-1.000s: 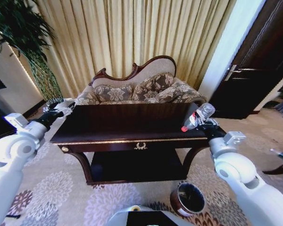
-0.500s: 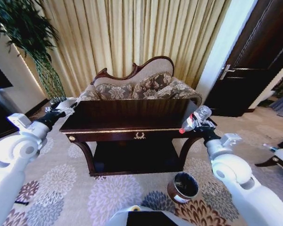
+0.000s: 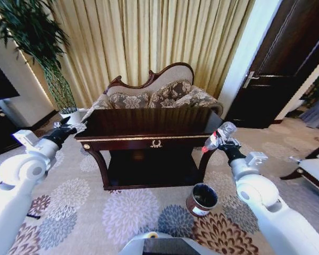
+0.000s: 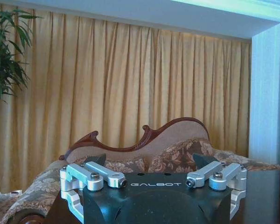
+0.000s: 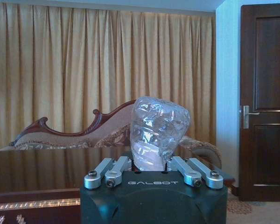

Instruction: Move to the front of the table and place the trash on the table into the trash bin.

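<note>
The long dark table stands ahead of me with its top bare. My right gripper hovers off the table's right front corner, shut on the clear plastic bottle, whose red cap points down toward the table. In the right wrist view the crumpled bottle sticks up between the fingers of the right gripper. Below and slightly left of it, the round dark trash bin stands on the carpet. My left gripper hangs open at the table's left end; the left gripper holds nothing.
A carved sofa sits behind the table against gold curtains. A tall plant is at the back left, a dark door at the right, and a chair edge at far right. Patterned carpet lies open before the table.
The whole view has shifted: the table and sofa look smaller and farther, the bin sits further left. Both arms keep their poses, the right still holding the bottle.
</note>
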